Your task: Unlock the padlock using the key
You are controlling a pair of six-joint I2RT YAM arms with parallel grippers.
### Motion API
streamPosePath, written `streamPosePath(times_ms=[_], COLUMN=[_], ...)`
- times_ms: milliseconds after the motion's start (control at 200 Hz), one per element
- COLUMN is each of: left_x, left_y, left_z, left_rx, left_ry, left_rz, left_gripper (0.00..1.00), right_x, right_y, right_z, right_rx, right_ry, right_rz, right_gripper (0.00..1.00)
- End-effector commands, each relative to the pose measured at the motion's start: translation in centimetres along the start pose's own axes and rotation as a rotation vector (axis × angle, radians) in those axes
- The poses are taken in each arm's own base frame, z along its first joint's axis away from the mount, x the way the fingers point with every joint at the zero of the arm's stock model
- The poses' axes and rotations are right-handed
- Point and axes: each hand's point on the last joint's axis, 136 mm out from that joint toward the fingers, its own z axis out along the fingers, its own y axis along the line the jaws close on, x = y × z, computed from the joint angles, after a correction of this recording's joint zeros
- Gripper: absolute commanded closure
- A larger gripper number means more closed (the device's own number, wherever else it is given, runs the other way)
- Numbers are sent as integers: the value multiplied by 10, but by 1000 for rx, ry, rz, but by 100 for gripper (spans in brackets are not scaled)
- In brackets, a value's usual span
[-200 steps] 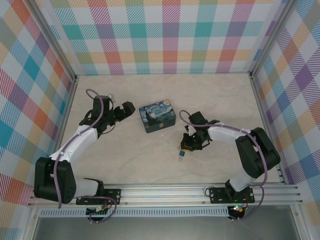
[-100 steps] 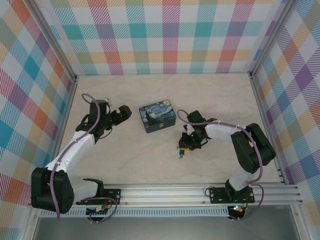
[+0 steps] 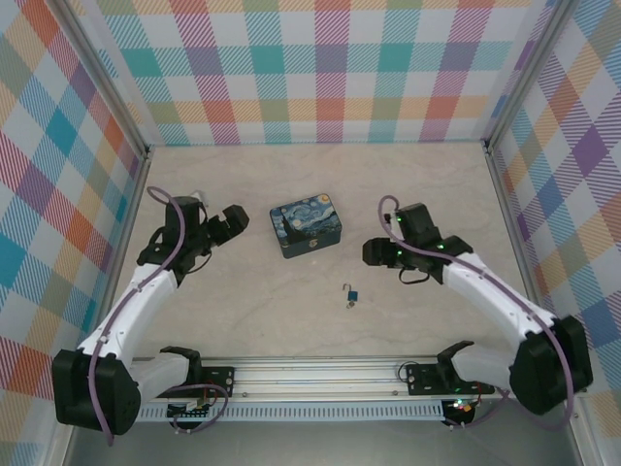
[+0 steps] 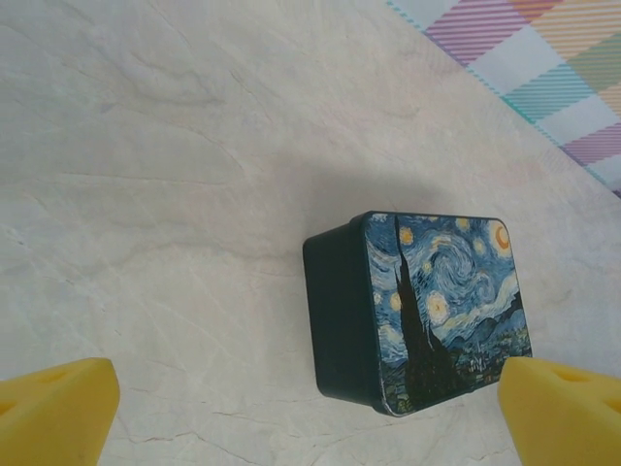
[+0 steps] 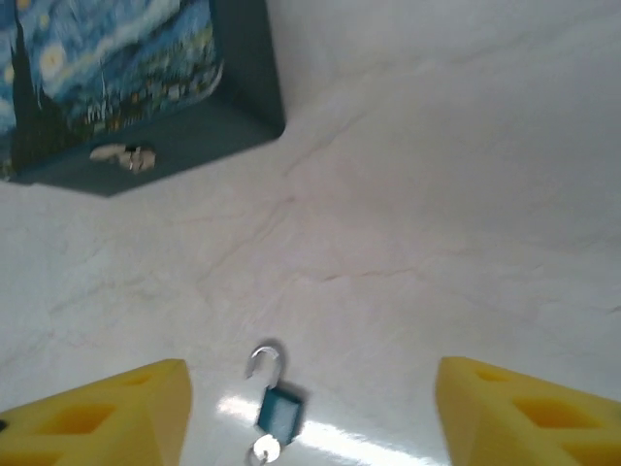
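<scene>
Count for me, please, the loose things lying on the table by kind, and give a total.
Tin: 1
Padlock: 1
Total: 2

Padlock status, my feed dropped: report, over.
Left pincer open, empty. Right pincer open, clear of padlock. Padlock on table, shackle swung open. Tin apart, path clear.

The starry-night tin (image 3: 306,229) stands at the middle of the worktop (image 3: 243,320), the one tall obstacle. Open surface surrounds the padlock (image 3: 351,294) toward the near edge. The far half lies free.
</scene>
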Motion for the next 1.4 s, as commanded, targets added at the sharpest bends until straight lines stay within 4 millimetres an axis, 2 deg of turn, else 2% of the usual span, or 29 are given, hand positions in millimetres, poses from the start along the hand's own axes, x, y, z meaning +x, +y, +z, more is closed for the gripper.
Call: streamPosePath(times_ms=[0, 95, 205, 355, 490, 545, 715, 840, 1015, 1175, 1215, 1395], left_x=[-8, -10, -11, -14, -15, -19, -11, -4, 2, 7, 7, 4], left_y=[19, 26, 38, 61, 89, 91, 100, 102, 107, 102, 102, 96], left_z=[-16, -23, -29, -35, -35, -31, -7, 11, 24, 41, 45, 59], left_rx=[-81, -114, -168, -268, -394, -400, -405, -362, -343, -284, -277, -249], left_ry=[-59, -79, -103, -174, -243, -271, -242, -264, -284, -286, -288, -286], left_rz=[20, 58, 104, 211, 284, 315, 374, 385, 399, 433, 439, 477], left_gripper=[0, 0, 0, 0, 0, 0, 0, 0, 0, 0, 0, 0], right_x=[-22, -36, -42, -41, -38, -36, -41, -57, -74, -68, -73, -76], right_y=[-24, -44, -67, -111, -131, -137, -141, -139, -135, -148, -145, -159], right_z=[-19, -32, -36, -31, -19, -11, 11, 15, 24, 50, 49, 53], right_rx=[82, 141, 205, 321, 336, 324, 290, 280, 256, 226, 217, 202], right_ry=[-174, -297, -381, -469, -538, -547, -537, -594, -627, -620, -649, -578], right_rz=[-92, -118, -148, -108, -92, -85, -121, -179, -246, -219, -235, -152], right_gripper=[19, 0, 0, 0, 0, 0, 0, 1, 0, 0, 0, 0])
